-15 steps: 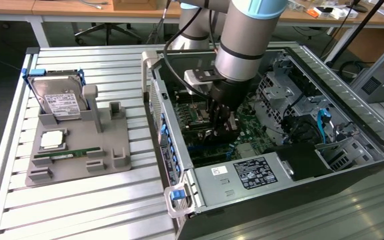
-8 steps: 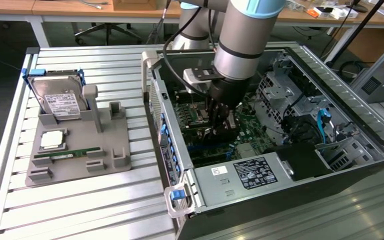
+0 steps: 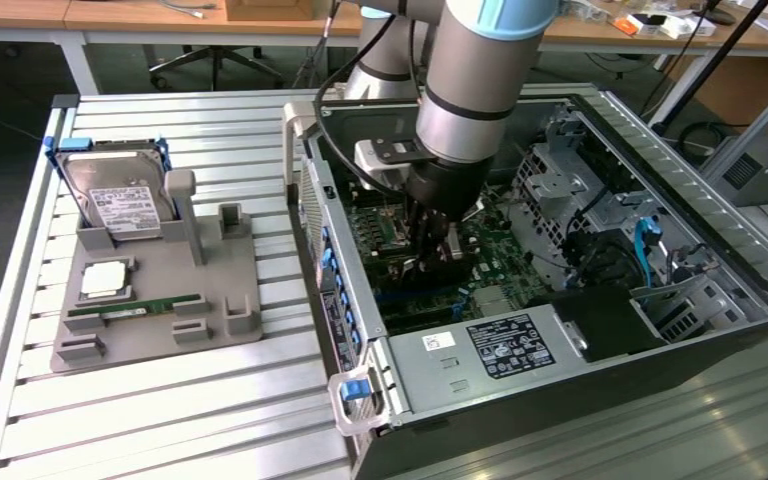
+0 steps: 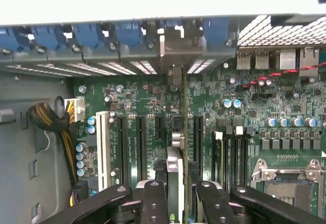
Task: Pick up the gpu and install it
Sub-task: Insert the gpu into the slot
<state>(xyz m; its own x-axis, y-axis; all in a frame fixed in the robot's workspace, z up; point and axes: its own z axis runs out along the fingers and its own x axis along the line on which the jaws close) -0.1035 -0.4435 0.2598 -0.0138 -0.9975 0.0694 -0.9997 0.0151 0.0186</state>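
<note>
Down inside the open computer case (image 3: 584, 300), the gripper (image 3: 440, 245), closed on the gpu (image 3: 424, 272). Gpu standing on its thin edge, pinched between the two black fingers (image 4: 153, 201), right over the green motherboard (image 3: 491, 255). In the wrist view, gpu (image 4: 175, 173) seen edge-on, running straight away from the gripper (image 4: 175, 203) toward the back wall of the case, its far end up by the silver slot brackets (image 4: 127, 66) and blue clips (image 4: 125, 30). Lined up among the long black slots (image 4: 140, 147), a white slot (image 4: 103, 147) off to one side. Cannot tell whether pushed all the way down.

Case lying on its side on a silver ribbed bench (image 3: 157, 400). On the exterior view's left, well apart from the case, a grey holder (image 3: 157, 310) with a hard drive (image 3: 117, 200) in a blue frame standing up, a square chip (image 3: 104, 280) lying flat, and a narrow green memory stick (image 3: 131, 310). Behind the bench, wooden desks (image 3: 11, 15) and the legs of an office chair (image 3: 211, 65) on a dark floor.
</note>
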